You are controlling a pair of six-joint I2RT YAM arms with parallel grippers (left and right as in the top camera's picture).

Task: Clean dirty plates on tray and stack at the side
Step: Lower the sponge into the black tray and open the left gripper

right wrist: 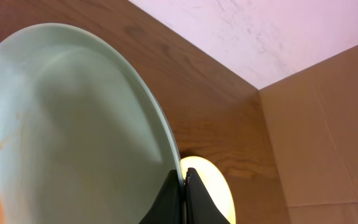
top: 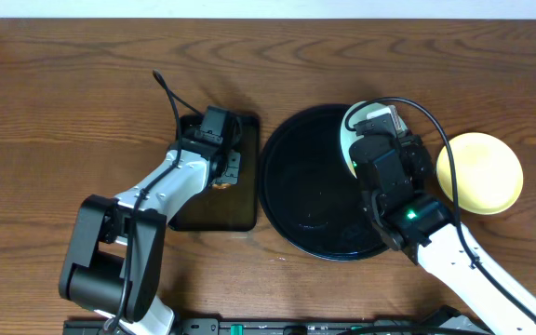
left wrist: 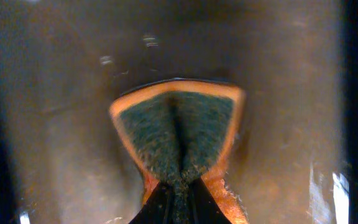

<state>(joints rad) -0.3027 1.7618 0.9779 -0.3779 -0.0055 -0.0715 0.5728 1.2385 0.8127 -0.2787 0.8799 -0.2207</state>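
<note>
My right gripper point(right wrist: 183, 179) is shut on the rim of a pale mint plate point(right wrist: 73, 130) and holds it tilted on edge. The plate has faint orange smears on its left part. In the overhead view this plate point(top: 348, 141) is at the right rear of the round black tray point(top: 305, 200), mostly hidden under my right gripper point(top: 368, 140). A yellow plate point(top: 479, 172) lies on the table right of the tray; it also shows in the right wrist view point(right wrist: 213, 186). My left gripper point(left wrist: 179, 186) is shut on an orange sponge with a dark green scrub face point(left wrist: 179, 130). No other mint plate is in view.
My left gripper point(top: 220, 170) and the sponge point(top: 221, 184) are over a smaller rectangular black tray point(top: 240, 209) left of the round tray. A cardboard wall point(right wrist: 322, 124) stands beyond the table's far right edge.
</note>
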